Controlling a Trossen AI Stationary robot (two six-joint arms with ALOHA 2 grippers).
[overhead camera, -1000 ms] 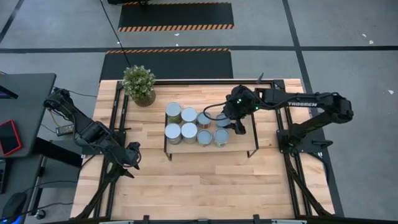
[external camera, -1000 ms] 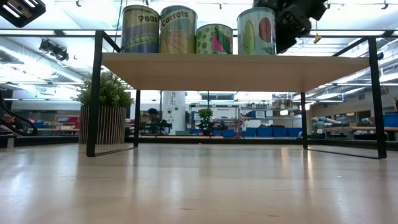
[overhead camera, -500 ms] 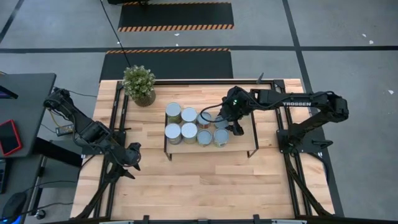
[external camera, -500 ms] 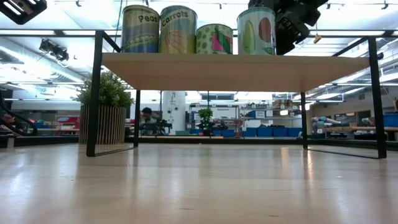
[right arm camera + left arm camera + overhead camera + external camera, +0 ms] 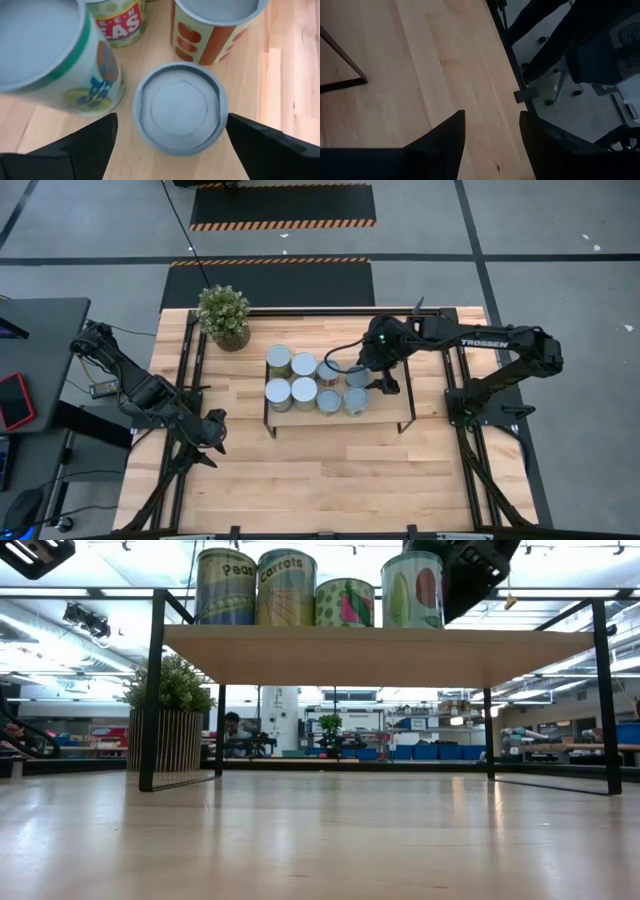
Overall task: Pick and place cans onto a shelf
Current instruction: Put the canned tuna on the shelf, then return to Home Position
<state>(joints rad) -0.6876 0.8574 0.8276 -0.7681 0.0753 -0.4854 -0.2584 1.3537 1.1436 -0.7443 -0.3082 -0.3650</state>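
Item: eight small metal cans with round white or bluish-grey tops, standing upright in two rows of four on the low light-wood shelf with thin black rod frames. The cluster fills the shelf's plant-side half and middle; its other end is bare board. In the low view four front cans show on the board, the first two labelled "Peas" and "Carrots", then a shorter spotted one and a corn-printed one.

Right gripper: above the bare end of the shelf, just beside the last cans of both rows. Its wrist view looks straight down on a grey-lidded can lying between its two dark fingers; the jaws are spread wide, clear of the can on both sides, grasping nothing. Neighbouring cans there: one marked "EAS", one with red shapes.

Left gripper: parked over the wooden tabletop, well apart from the shelf; fingers parted, empty.

Also present: potted green plant near the shelf's corner.
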